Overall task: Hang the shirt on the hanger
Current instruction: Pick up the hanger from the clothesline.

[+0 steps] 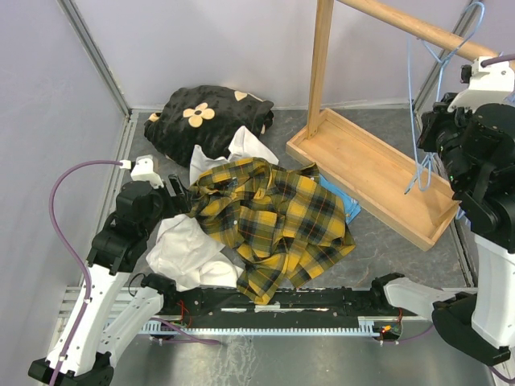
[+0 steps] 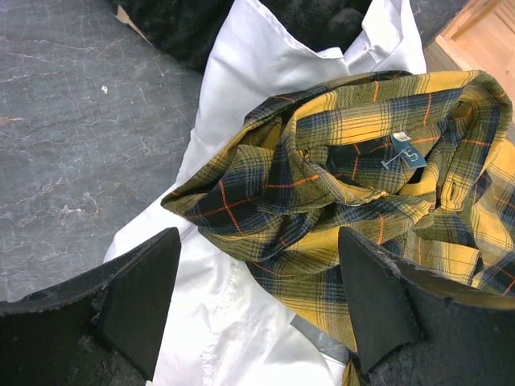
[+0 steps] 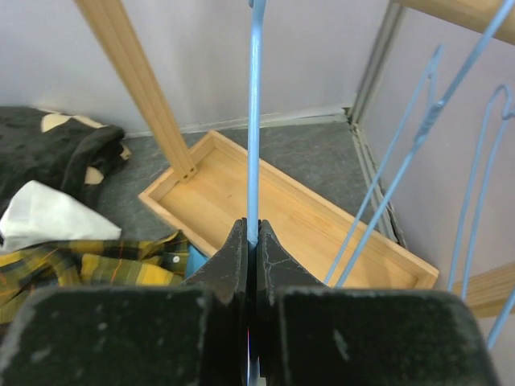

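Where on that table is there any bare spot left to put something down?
Bare grey table lies between the plaid shirt and the wooden tray, whose floor is bare too. The middle is crowded: shirt, white garment, black flowered cloth overlap.

My left wrist feed shows the left gripper (image 2: 259,249) wide open, both dark fingers (image 2: 137,297) low in frame. Between and beyond them the shirt (image 2: 354,161) lies crumpled, its collar label (image 2: 408,154) showing, draped over a white garment (image 2: 241,88). Black cloth (image 2: 201,24) sits at the top, and grey worktop (image 2: 72,137) fills the left.
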Robot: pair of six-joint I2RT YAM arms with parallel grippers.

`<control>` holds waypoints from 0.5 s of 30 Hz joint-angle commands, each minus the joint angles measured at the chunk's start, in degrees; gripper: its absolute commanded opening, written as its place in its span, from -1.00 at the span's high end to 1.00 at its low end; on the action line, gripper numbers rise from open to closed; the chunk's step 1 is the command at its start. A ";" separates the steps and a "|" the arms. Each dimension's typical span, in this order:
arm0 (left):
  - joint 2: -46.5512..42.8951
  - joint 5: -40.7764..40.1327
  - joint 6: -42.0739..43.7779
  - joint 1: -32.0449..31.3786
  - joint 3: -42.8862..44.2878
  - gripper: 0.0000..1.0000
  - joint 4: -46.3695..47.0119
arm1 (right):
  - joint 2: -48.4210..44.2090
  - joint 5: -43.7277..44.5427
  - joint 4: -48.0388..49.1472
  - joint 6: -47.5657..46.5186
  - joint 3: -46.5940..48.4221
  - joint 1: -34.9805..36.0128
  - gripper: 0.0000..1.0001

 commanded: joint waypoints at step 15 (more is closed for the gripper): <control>-2.10 -5.00 4.39 0.00 3.03 -0.99 3.75 | -4.61 -19.56 -4.75 2.37 -4.39 -0.24 1.00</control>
